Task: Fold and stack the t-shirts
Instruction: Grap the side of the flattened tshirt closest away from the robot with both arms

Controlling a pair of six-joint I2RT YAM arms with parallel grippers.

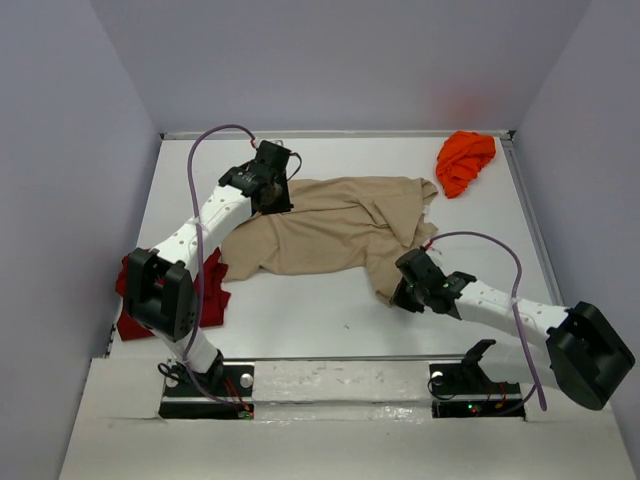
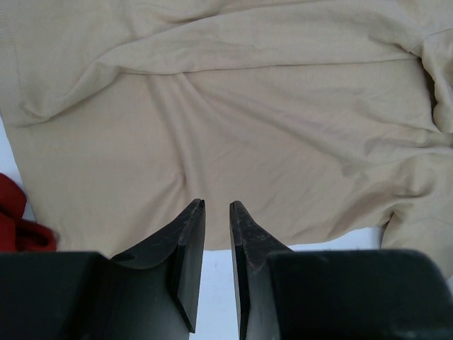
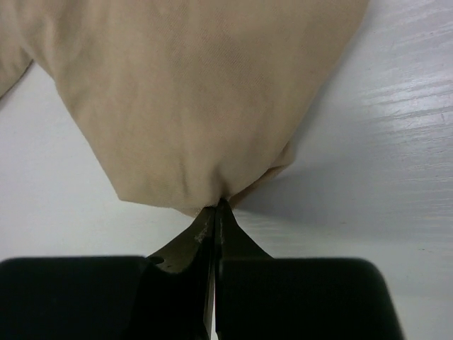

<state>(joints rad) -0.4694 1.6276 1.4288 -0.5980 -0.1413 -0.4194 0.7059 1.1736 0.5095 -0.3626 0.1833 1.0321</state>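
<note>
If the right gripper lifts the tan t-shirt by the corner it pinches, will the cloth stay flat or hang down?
Probably it hangs limp: the tan t-shirt lies in soft wrinkles. It seems light, being thin where the right gripper pinches it. The rest may drag over the table.

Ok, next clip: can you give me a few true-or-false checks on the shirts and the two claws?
1. The right claw is shut on a corner of the tan shirt. True.
2. The orange shirt lies folded on top of the tan shirt. False: it sits bunched up in the far right corner, not on it.
3. The left claw grips the red shirt. False: its jaws stand slightly apart at the tan shirt's edge, holding nothing.
4. The tan shirt lies spread out and wrinkled, not folded. True.
</note>
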